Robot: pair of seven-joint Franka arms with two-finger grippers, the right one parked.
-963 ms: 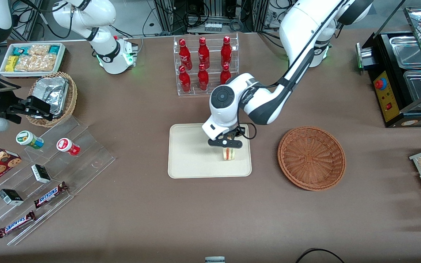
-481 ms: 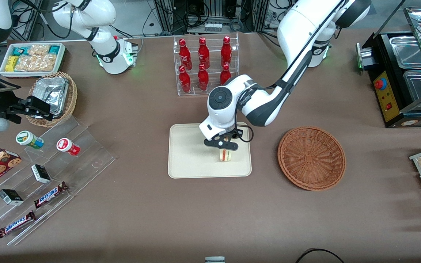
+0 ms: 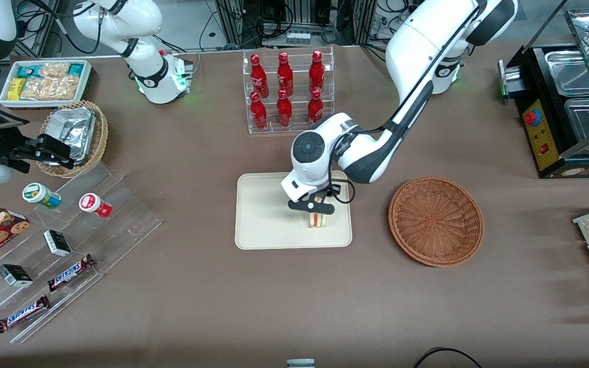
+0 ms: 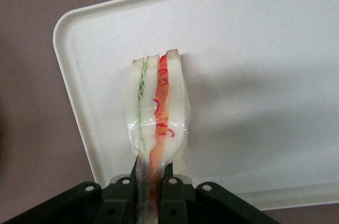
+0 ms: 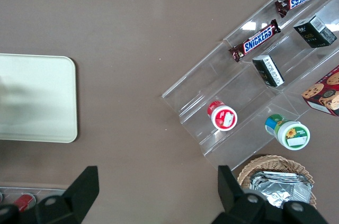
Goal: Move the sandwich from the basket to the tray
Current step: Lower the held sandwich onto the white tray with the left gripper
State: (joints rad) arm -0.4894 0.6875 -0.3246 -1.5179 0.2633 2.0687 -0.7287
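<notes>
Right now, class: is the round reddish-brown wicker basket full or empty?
Empty: the basket shows bare weave; the sandwich is pinched in the gripper above the tray.

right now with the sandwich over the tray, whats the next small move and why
Probably lower a touch and open the fingers. The gripper is shut on the sandwich, which hangs over the tray, inside the rim on the side nearest the empty basket. Whether it touches the tray surface I cannot tell, so ease down before releasing.

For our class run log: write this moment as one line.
gripper: shut on sandwich | over tray | basket: empty | stage: placing, not yet released
</notes>
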